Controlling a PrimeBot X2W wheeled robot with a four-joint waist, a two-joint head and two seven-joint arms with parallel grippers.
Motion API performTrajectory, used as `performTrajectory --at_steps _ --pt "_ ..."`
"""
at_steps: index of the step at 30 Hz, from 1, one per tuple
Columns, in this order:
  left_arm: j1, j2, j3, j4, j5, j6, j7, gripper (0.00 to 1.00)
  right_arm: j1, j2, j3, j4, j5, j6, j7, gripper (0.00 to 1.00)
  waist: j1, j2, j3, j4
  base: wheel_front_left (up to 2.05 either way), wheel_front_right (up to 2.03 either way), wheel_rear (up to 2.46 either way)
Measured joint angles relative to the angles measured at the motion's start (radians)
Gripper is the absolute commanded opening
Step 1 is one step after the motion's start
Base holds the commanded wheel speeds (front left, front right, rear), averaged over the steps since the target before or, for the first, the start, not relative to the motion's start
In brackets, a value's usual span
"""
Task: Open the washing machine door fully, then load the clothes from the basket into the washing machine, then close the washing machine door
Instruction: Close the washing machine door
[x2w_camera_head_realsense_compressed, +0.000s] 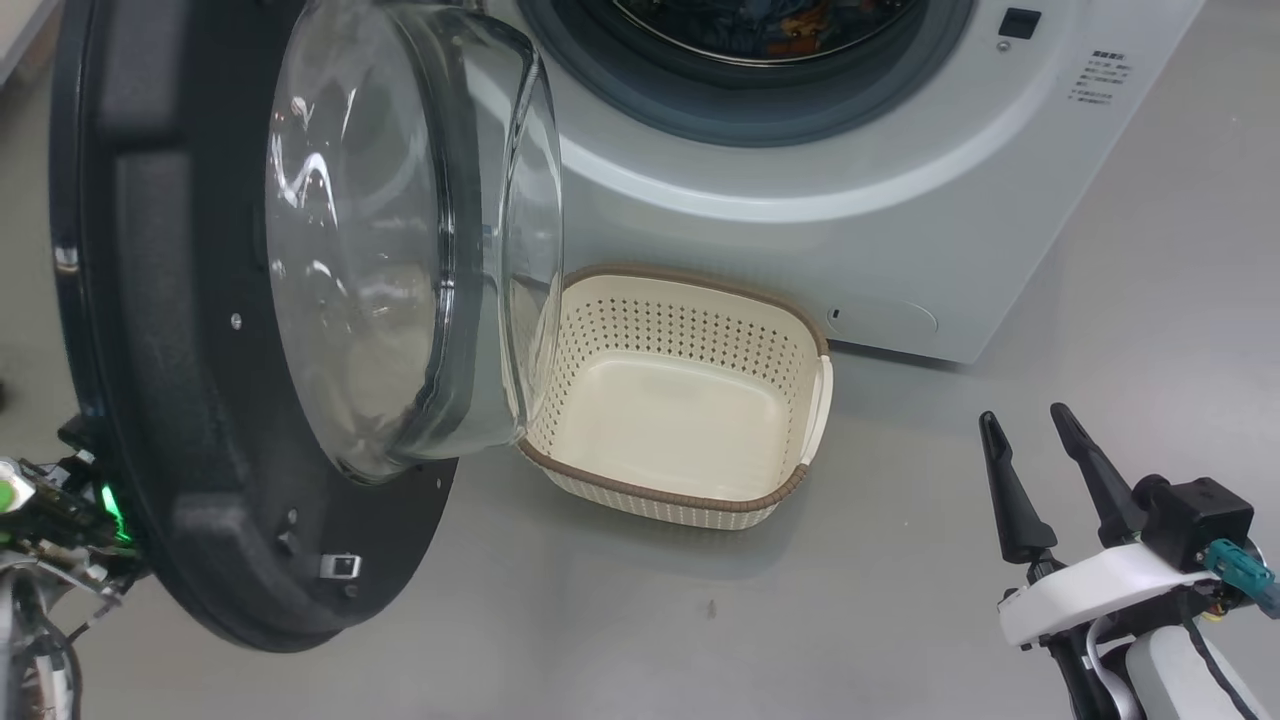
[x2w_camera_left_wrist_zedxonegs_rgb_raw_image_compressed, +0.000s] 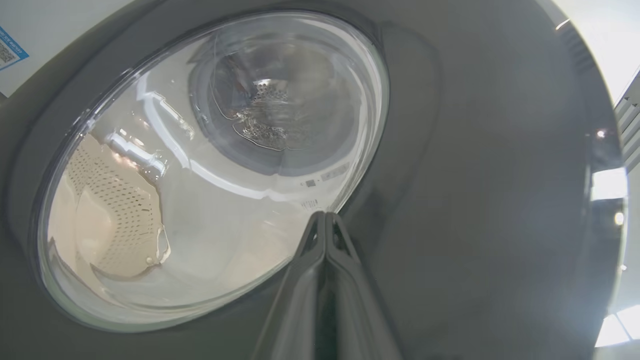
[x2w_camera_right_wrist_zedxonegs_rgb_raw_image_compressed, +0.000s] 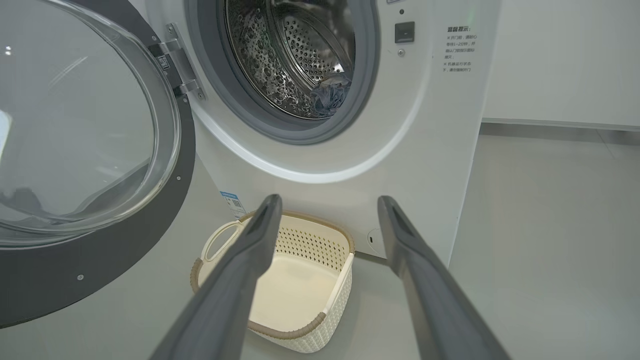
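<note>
Washing machine door is hanging open: rigid, heavy, its glass bowl likely fragile. Left gripper, fingers together, is facing its outer side; pushing the black rim seems soundest. Right gripper is hovering, fingers apart.

Nothing legible word for word. On the washing machine front, right of the drum opening, there's a small grey printed notice: a heading w/ several short lines under it, Chinese chars, too fine to read. Low on the same front, below the hinge, is a blue sticker w/ white print and a QR code, text too small. The hinge plate carries a tiny QR-type tag, also unreadable.
</note>
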Motion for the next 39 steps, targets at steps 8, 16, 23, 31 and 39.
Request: performTrajectory --at_steps 8,16,23,31,39 --pt "0.018 -0.017 -0.039 -0.077 0.000 0.002 0.010 0.00 0.000 0.021 -0.003 0.004 0.000 0.000 0.000 1.00 0.0000 0.0000 -0.010 -0.050 0.00 0.00 0.00" --pt "0.017 -0.047 -0.089 -0.130 0.004 0.027 0.010 0.00 0.000 0.032 -0.001 0.008 0.000 0.000 0.000 1.00 0.0000 0.0000 -0.019 -0.097 0.00 0.00 0.00" --pt "0.011 -0.079 -0.125 -0.148 0.021 0.046 0.008 0.00 0.000 0.046 0.000 0.010 0.000 0.000 0.000 1.00 0.0000 0.0000 -0.025 -0.140 0.00 0.00 0.00" --pt "-0.048 -0.105 -0.154 -0.140 0.051 0.072 -0.026 0.00 -0.003 0.051 0.002 0.009 0.000 0.000 0.000 1.00 0.0000 0.0000 -0.018 -0.185 0.00 0.00 0.00" --pt "-0.115 -0.120 -0.157 -0.090 0.101 0.091 -0.066 0.00 -0.010 0.055 0.004 0.008 0.000 0.000 0.000 1.00 0.0000 0.0000 0.002 -0.221 0.00 0.00 0.00"
